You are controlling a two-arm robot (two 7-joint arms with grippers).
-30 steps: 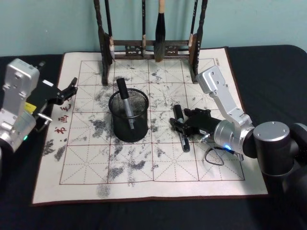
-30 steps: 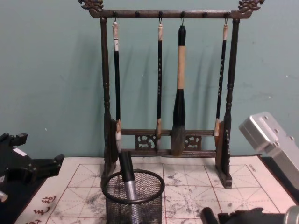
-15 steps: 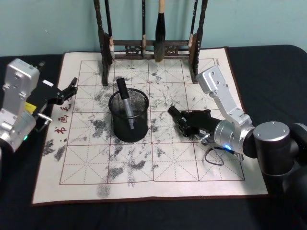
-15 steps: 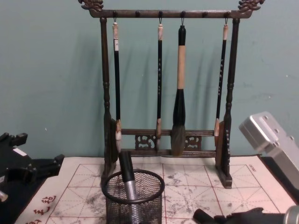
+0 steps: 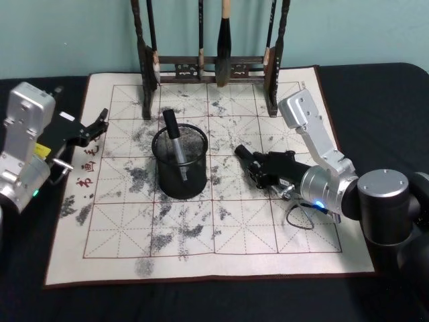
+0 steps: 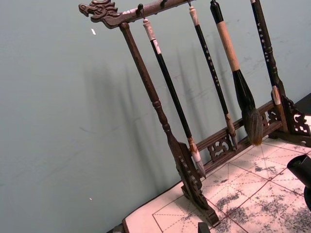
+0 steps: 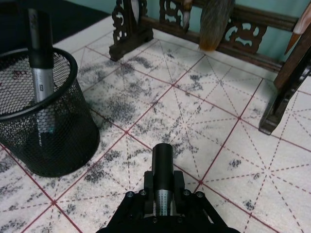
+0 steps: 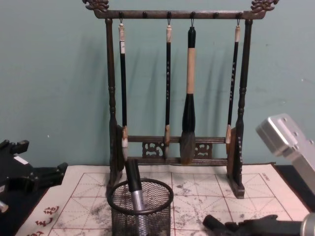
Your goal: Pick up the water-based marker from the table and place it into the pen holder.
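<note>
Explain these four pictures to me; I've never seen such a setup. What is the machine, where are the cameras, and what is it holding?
This is a two-armed robot, seen at one moment by four cameras: one on its head looking down, one on its chest looking across the table, one on each wrist. On the dark table lies a white, ink-stained calligraphy mat. At its far edge stands a wooden brush rack with hanging brushes. Mid-mat sits the black mesh pen holder, already holding one marker. The right gripper is shut on a second marker, just right of the holder. The left gripper rests idle at the mat's left edge.
</note>
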